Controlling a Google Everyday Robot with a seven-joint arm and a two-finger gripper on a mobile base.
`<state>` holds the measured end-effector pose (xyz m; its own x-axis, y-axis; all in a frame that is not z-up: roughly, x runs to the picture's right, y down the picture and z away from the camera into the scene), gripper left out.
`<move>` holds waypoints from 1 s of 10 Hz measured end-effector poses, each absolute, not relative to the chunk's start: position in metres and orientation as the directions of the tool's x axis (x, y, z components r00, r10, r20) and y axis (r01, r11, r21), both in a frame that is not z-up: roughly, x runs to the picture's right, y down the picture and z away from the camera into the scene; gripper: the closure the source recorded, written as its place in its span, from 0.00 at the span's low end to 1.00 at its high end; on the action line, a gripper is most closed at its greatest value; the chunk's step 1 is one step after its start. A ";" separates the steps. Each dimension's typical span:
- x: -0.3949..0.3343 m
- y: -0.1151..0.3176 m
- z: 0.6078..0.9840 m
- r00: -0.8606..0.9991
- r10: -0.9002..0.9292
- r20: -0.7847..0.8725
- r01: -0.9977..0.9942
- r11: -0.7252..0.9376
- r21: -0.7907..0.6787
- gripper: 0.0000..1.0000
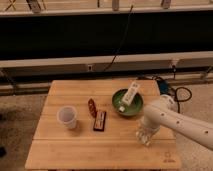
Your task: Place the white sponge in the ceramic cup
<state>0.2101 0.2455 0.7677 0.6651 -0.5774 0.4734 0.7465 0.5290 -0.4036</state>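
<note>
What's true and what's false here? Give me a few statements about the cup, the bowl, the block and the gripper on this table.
1. The ceramic cup stands upright on the left part of the wooden table. True.
2. The long white bar lies flat on the table beside the cup. False: it leans in the green bowl.
3. The gripper is low over the front right part of the table, well apart from the cup. True.
4. The dark rectangular block sits inside the green bowl. False: it lies on the table between the cup and the bowl.
</note>
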 end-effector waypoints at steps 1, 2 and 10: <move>0.208 0.247 0.765 0.665 -0.579 0.471 0.747 0.520 -0.415 1.00; 0.205 0.248 0.762 0.664 -0.581 0.471 0.748 0.510 -0.426 1.00; 0.141 0.223 0.730 0.597 -0.641 0.482 0.801 0.440 -0.406 1.00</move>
<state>0.1411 0.2234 0.7301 0.5971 -0.6411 0.4822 0.8007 0.4405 -0.4060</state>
